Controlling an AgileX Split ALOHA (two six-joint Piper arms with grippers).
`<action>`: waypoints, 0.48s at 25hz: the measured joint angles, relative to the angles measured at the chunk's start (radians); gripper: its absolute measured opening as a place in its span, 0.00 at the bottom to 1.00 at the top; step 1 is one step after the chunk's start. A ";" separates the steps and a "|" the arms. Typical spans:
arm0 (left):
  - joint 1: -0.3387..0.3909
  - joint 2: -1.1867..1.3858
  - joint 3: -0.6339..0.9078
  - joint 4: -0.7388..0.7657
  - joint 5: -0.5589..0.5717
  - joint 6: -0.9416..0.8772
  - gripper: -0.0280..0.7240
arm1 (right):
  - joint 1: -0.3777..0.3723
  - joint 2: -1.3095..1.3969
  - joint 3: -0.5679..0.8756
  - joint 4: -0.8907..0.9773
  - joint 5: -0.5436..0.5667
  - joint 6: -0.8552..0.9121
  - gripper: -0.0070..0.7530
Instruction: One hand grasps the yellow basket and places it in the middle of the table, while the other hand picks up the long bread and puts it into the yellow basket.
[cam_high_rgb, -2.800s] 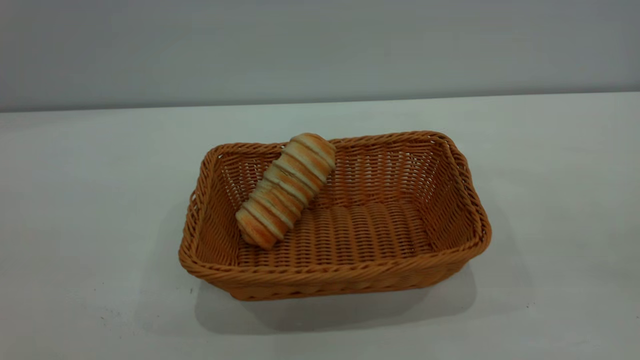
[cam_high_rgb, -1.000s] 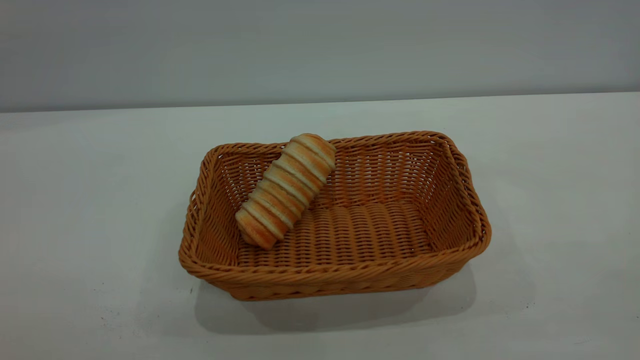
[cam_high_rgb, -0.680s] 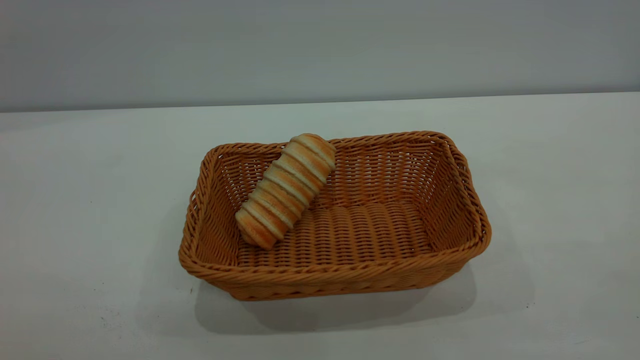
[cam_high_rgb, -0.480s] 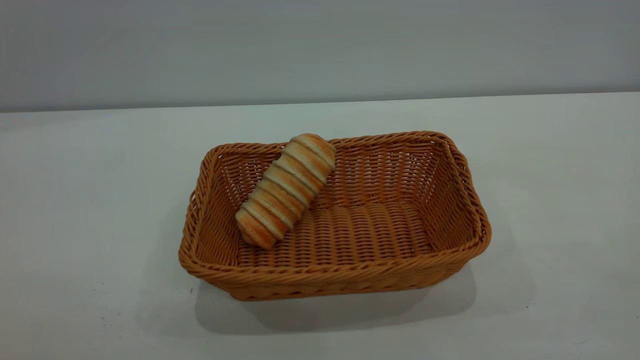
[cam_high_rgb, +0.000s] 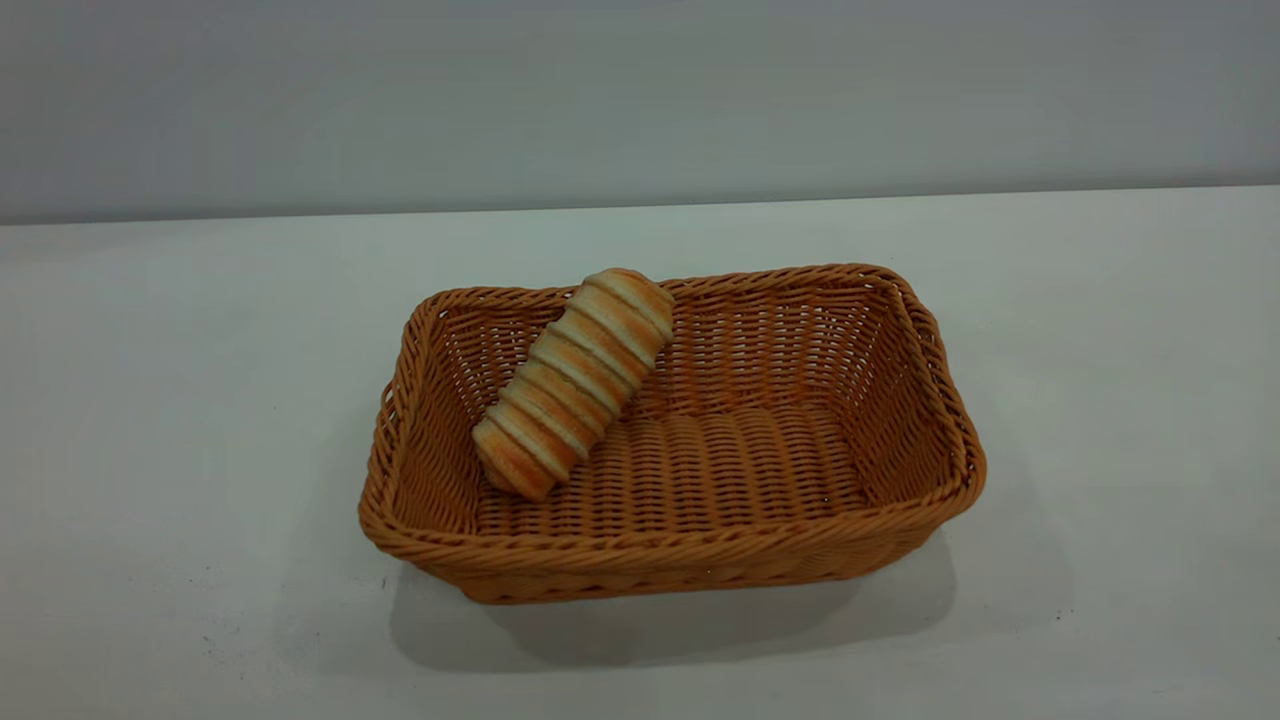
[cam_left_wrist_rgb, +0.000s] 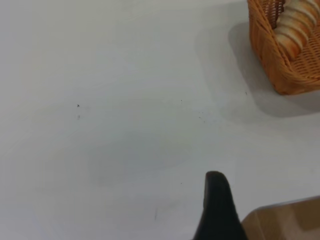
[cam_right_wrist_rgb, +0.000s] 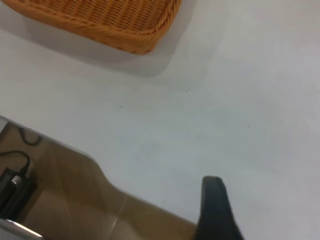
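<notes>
The yellow basket (cam_high_rgb: 660, 548) stands in the middle of the white table (cam_high_rgb: 180, 400). The long bread (cam_high_rgb: 575, 382) lies inside it at its left part, tilted, with its far end propped on the basket's back rim. Neither gripper shows in the exterior view. In the left wrist view my left gripper (cam_left_wrist_rgb: 216, 176) shows as one dark tip with no gap, over bare table near the table's edge, well away from the basket (cam_left_wrist_rgb: 280, 65) and bread (cam_left_wrist_rgb: 292, 25). My right gripper (cam_right_wrist_rgb: 212, 181) looks the same, apart from the basket (cam_right_wrist_rgb: 110, 20).
A grey wall (cam_high_rgb: 640, 100) runs behind the table. The table's edge with brown floor beyond it shows in the left wrist view (cam_left_wrist_rgb: 285, 222) and the right wrist view (cam_right_wrist_rgb: 65, 190). A black cable and box (cam_right_wrist_rgb: 12, 187) lie on the floor.
</notes>
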 joint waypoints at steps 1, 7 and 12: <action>0.005 0.000 0.000 0.000 0.000 0.000 0.78 | -0.017 -0.002 0.000 0.000 0.001 0.000 0.74; 0.164 0.000 0.000 0.000 -0.001 0.001 0.78 | -0.203 -0.136 0.000 0.000 0.003 0.000 0.74; 0.272 0.000 0.000 0.000 -0.001 0.001 0.78 | -0.283 -0.156 0.000 -0.001 0.014 0.000 0.74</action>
